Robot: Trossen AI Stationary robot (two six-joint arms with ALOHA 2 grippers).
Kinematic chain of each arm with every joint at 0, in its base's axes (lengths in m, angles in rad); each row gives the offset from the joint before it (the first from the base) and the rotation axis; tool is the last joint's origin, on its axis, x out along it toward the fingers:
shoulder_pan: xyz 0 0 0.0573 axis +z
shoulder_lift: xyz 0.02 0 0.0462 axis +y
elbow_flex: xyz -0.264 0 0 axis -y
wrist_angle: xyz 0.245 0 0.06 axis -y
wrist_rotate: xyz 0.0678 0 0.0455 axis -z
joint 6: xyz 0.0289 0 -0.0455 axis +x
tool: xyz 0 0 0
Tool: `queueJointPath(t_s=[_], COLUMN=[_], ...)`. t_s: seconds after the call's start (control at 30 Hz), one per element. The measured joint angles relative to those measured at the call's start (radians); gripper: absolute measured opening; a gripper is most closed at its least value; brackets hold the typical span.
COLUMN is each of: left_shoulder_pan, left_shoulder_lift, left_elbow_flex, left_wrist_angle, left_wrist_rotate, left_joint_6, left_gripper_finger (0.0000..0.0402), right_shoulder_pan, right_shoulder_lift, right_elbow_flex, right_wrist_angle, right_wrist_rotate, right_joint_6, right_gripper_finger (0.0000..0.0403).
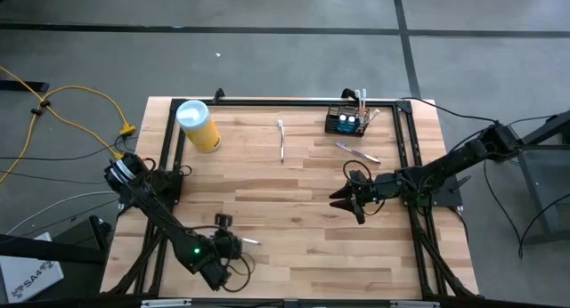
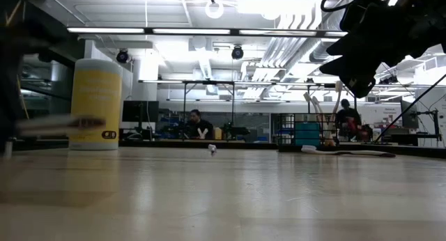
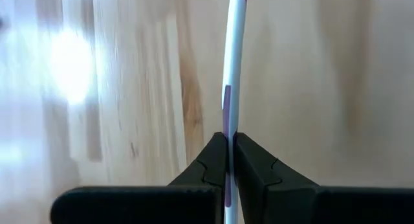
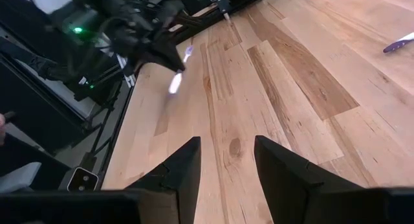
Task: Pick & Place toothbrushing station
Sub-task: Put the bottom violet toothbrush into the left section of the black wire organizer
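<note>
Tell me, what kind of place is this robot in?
Probably a big workshop or robot lab. Pipes and ducts run under bright ceiling lights, people sit at workbenches behind the wooden table, and yellow cables trail over the concrete floor.

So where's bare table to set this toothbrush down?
The left gripper is shut on a toothbrush. Bare wood lies mid-table, between it, the lone brush and the open right gripper. The far right corner is crowded: the basket and a loose brush.
</note>
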Motion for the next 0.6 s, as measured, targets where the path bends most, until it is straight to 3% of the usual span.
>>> queueJointPath(t_s=[0.17, 0.3, 0.47, 0.6], left_shoulder_pan=[0.021, 0.03, 0.042, 0.083], left_shoulder_lift=[0.0, -0.002, -0.003, -0.003], left_elbow_flex=[0.071, 0.101, 0.107, 0.108], left_wrist_angle=[-0.003, 0.034, 0.218, 0.445], left_wrist_rotate=[-0.085, -0.228, -0.407, -0.432], left_joint_6=[0.226, 0.487, 0.912, 1.225], left_gripper_finger=[0.0009, 0.0009, 0.0009, 0.0009], right_shoulder_pan=[0.0, 0.0, 0.0, 0.0], right_shoulder_lift=[0.0, 0.0, 0.0, 0.0], right_elbow_flex=[0.0, 0.0, 0.0, 0.0], right_wrist_angle=[0.001, 0.017, 0.049, 0.111], right_wrist_rotate=[-0.009, -0.023, -0.043, -0.067], right_joint_6=[0.021, 0.042, 0.047, 0.046], right_gripper_finger=[0.0136, 0.0136, 0.0136, 0.0136])
